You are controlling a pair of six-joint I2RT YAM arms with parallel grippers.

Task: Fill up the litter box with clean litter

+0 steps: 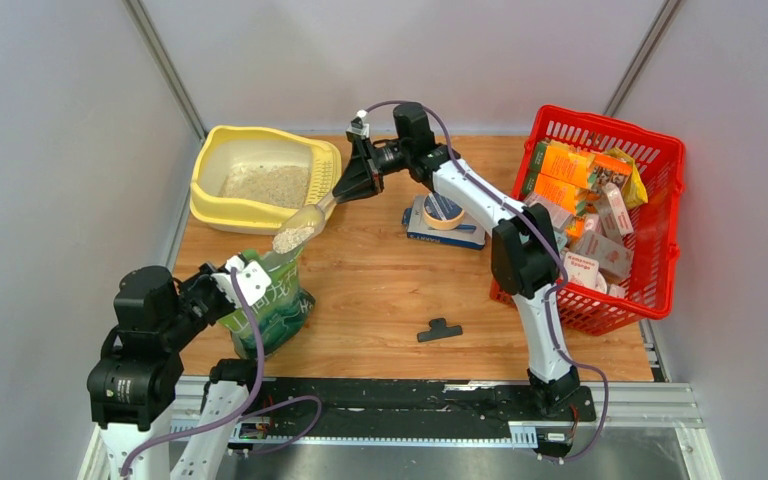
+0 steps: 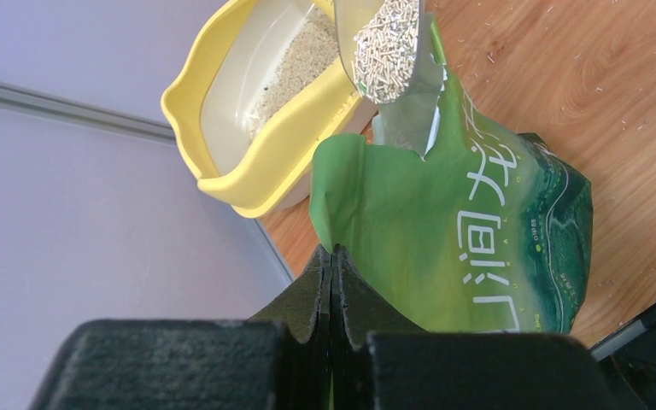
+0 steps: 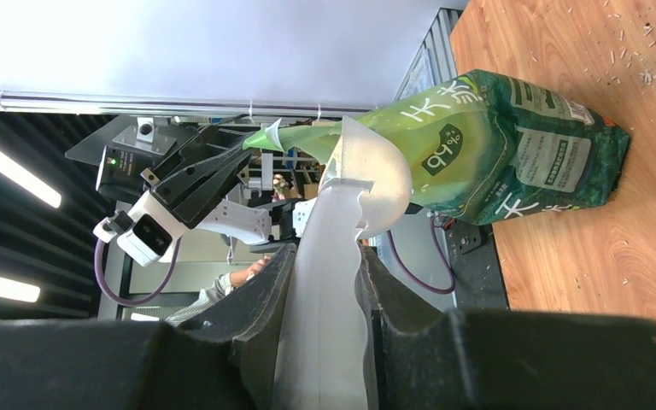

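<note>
While the soft green litter pouch (image 1: 275, 305) is pinched at its top edge by the shut fingers of the left gripper (image 2: 331, 260), at lower left of the top view, the white scoop (image 3: 380, 184), heaped with loose light litter (image 2: 386, 47), is clamped by its stiff handle in the right gripper (image 3: 325, 282), just short of the yellow litter box (image 1: 210, 170) at upper left. It is best kept level, or grains may be spilled.

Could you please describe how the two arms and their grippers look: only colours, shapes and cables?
Both the left arm and the right arm alternate white links with bulky black joint housings. A thin purple cable runs loosely along each. The left gripper and the right gripper each have two matte black, wedge-shaped fingers.
</note>
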